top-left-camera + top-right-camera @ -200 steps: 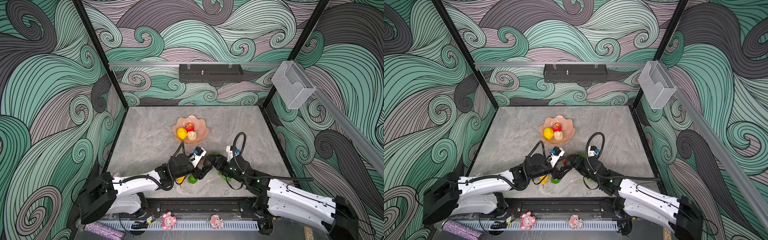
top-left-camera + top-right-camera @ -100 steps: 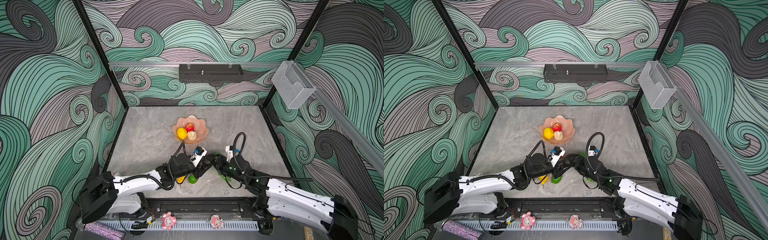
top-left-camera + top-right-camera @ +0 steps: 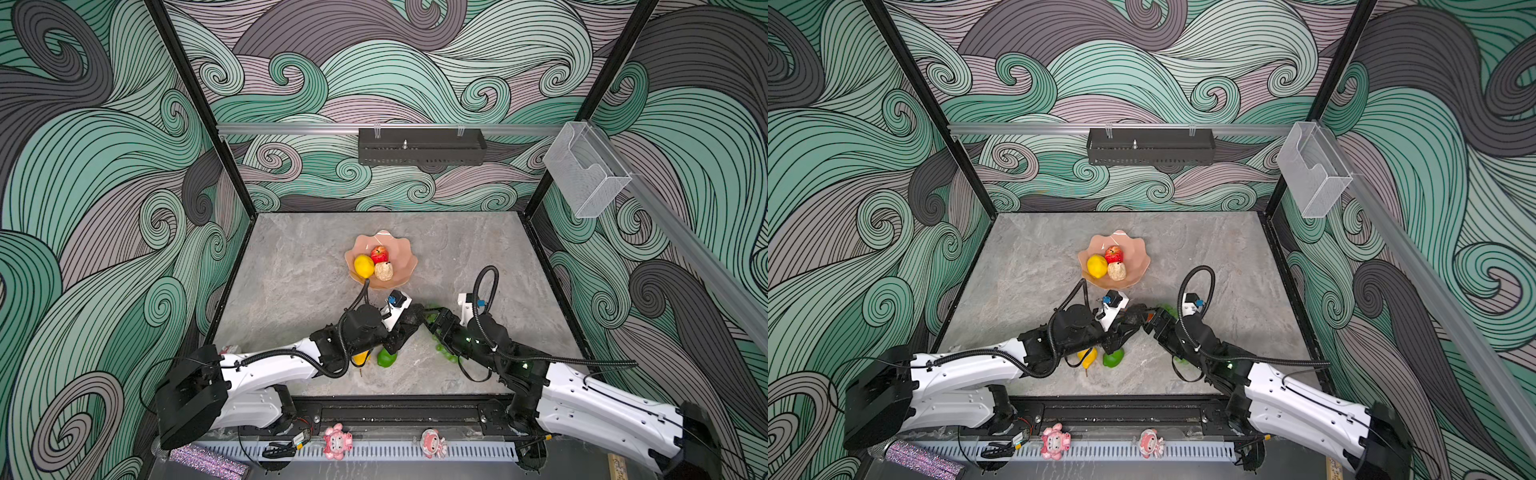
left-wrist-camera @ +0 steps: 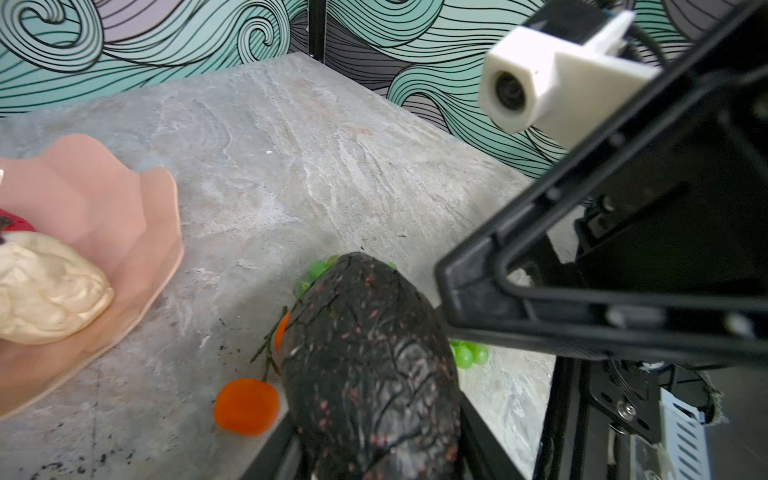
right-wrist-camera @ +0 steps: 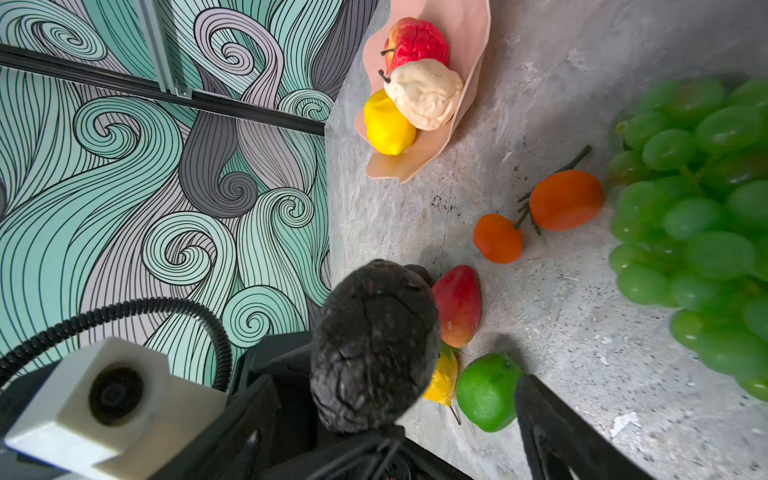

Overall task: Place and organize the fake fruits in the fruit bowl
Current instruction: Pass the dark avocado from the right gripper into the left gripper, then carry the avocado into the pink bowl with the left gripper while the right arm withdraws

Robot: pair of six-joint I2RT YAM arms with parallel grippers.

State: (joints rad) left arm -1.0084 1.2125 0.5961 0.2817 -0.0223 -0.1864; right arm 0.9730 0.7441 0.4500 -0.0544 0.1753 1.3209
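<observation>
Avocado (image 4: 370, 374) in the left gripper (image 4: 374, 442): clamped between the two fingers, its end poking out past the tips, held above the grey table (image 4: 291, 145). The skin is dark, almost black, wrinkled and cracked, flecked with reddish specks.

The right gripper (image 3: 430, 321) is nose to nose with the left one, jaws spread wide around the avocado. One finger (image 5: 540, 424) is plainly clear of it, so that side is released, no grip there.

Just under the held fruit, two oranges (image 5: 565, 199) joined on one twig lie on the table. Beside the right gripper sit the green grapes (image 5: 698, 232), a big glossy bunch.

Back under the left wrist are a red fruit shading to yellow-green (image 5: 457, 305), a lime (image 5: 486, 390) and the yellow pear (image 5: 442, 380), bunched close.

Farther out, beyond both sets of fingertips, stands the fruit bowl (image 3: 405, 253), peach-pink and scalloped. It holds a lemon (image 3: 364, 266), a red apple (image 3: 379, 254) and a pale cream fruit (image 3: 383, 271), all three touching.
</observation>
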